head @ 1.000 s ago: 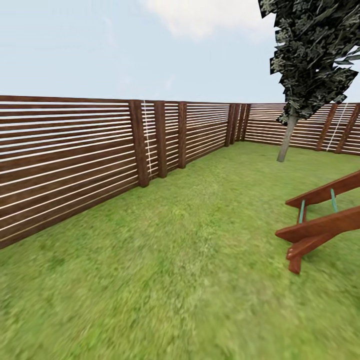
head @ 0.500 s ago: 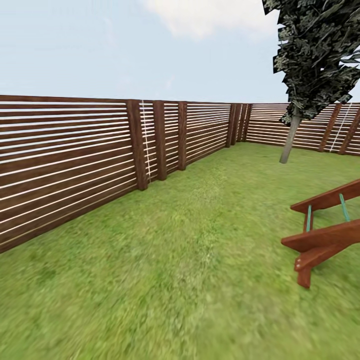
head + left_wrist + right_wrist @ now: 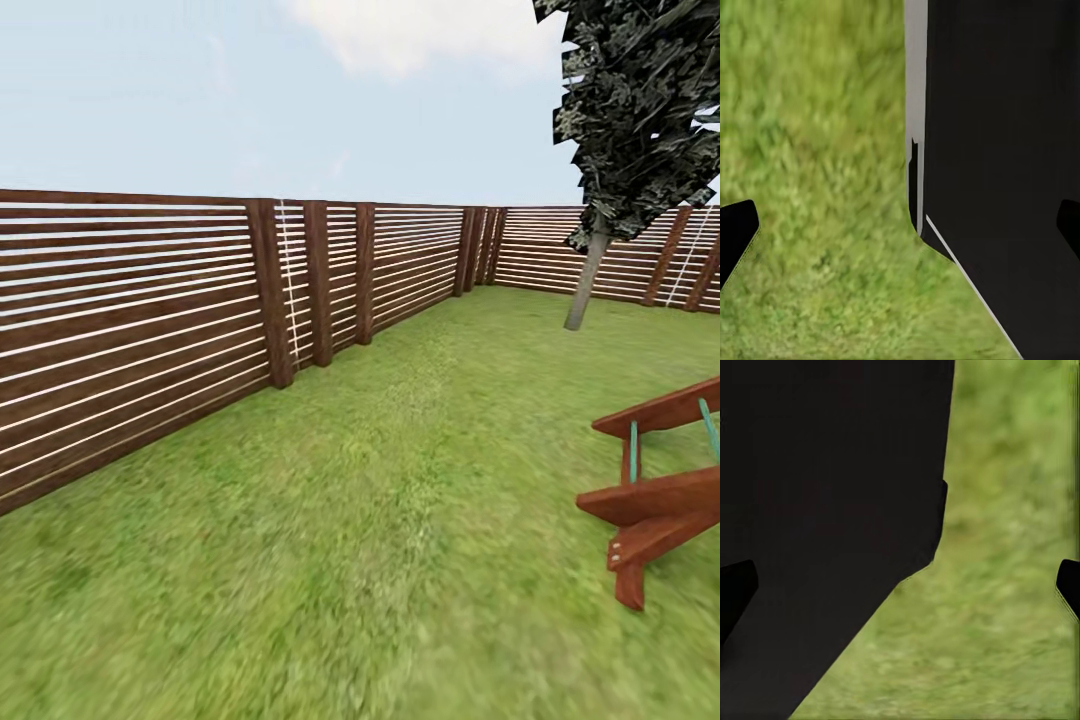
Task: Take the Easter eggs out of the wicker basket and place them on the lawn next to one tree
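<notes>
Lawn (image 3: 380, 520): mottled green grass running from the near edge out to the far corner of the yard.
Fence (image 3: 130, 320): brown slatted boards lining the lawn's left edge, turning at the far corner and carrying on along the back.
Tree (image 3: 588, 278): pale grey trunk leaning slightly, standing on the lawn near the back fence; dark leafy canopy reaching off the top right.
Wooden frame (image 3: 655, 500): reddish-brown beams with teal bars, sitting at the lawn's right edge, near side of the tree and well apart from it.
Left gripper (image 3: 900, 232): dark fingertips sitting wide apart, nothing between them, grass and a black body panel (image 3: 1005, 172) showing beyond.
Right gripper (image 3: 900, 585): fingertips likewise spread wide, holding nothing, over grass.
</notes>
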Controlling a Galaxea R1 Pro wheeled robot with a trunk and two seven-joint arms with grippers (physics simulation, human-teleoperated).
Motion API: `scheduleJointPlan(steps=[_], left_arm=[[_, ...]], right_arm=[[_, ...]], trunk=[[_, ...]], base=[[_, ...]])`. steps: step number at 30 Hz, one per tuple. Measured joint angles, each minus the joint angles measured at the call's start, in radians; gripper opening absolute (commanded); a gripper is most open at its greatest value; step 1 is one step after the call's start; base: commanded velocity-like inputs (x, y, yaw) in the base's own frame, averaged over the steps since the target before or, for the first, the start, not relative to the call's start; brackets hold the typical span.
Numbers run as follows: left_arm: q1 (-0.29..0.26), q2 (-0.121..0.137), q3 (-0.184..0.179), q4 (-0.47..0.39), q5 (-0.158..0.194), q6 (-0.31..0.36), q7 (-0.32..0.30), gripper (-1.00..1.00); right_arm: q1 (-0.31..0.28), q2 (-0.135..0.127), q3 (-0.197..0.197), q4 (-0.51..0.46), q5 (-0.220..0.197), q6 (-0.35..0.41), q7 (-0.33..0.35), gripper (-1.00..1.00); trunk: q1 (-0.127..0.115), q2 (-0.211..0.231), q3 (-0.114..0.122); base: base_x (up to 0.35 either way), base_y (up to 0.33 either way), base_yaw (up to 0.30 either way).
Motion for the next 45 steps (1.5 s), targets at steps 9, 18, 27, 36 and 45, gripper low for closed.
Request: scheduleJointPlan(steps=[9,18,27,36,45], left_arm=[[0.000,0.000,0.000,0.000,0.000,0.000,0.000,1.00],[0.000,0.000,0.000,0.000,0.000,0.000,0.000,1.00],[0.000,0.000,0.000,0.000,0.000,0.000,0.000,1.00],[0.000,0.000,0.000,0.000,0.000,0.000,0.000,1.00],[0.000,0.000,0.000,0.000,0.000,0.000,0.000,1.00]], right_arm=[[0.000,-0.001,0.000,0.000,0.000,0.001,0.001,1.00],[0.000,0.000,0.000,0.000,0.000,0.001,0.000,1.00],[0.000,0.001,0.000,0.000,0.000,0.001,0.000,1.00],[0.000,0.005,0.000,0.000,0.000,-0.002,0.000,1.00],[0.000,0.005,0.000,0.000,0.000,0.000,0.000,1.00]], trunk=[[0.000,0.000,0.000],[0.000,0.000,0.000],[0.000,0.000,0.000],[0.000,0.000,0.000],[0.000,0.000,0.000]], base=[[0.334,0.000,0.000],[0.334,0.000,0.000],[0.334,0.000,0.000],[0.334,0.000,-0.116],[0.334,0.000,-0.019]])
